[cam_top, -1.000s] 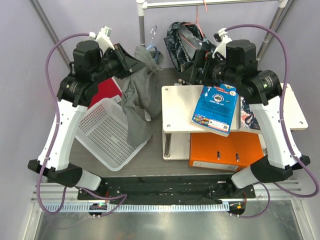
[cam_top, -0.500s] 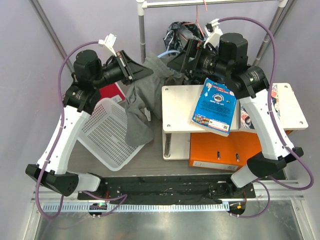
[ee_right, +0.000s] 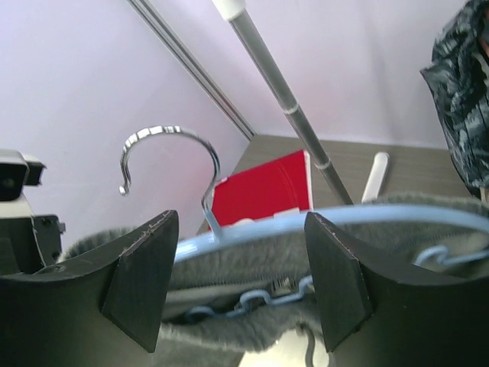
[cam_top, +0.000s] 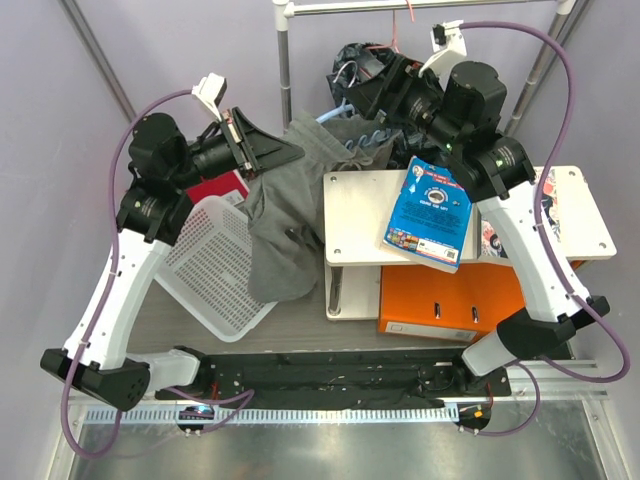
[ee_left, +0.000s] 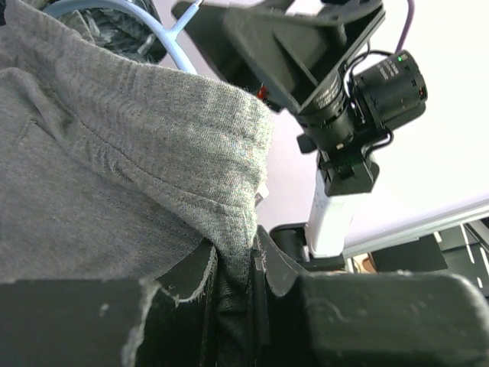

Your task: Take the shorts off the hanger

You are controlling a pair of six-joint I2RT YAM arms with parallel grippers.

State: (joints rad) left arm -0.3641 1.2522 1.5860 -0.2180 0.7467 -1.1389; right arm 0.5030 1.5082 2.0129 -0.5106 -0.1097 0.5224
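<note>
A black crinkled item hangs at the back on the thin pink-red hanger [cam_top: 397, 35], which is hooked on the top rail; the right wrist view shows an edge of it. Neither gripper touches it. My left gripper [cam_top: 290, 152] [ee_left: 233, 264] is shut on a fold of the long plain grey shorts [cam_top: 285, 230] [ee_left: 114, 176]. The shorts hang over a light-blue hanger [cam_top: 345, 105] [ee_right: 252, 229]. My right gripper [cam_top: 368, 95] [ee_right: 241, 229] is open, its fingers either side of the blue hanger's top bar, not touching it.
A white basket [cam_top: 210, 260] and a red book [cam_top: 215, 185] [ee_right: 263, 191] lie at the left. A white shelf [cam_top: 360, 215] carries a blue packet [cam_top: 432, 210] above an orange box [cam_top: 450, 300]. The rail's upright pole [cam_top: 284, 60] [ee_right: 283, 92] stands behind.
My left gripper has lifted the grey shorts up and to the right. My right gripper has moved back and left to the blue hanger, and its jaws have narrowed.
</note>
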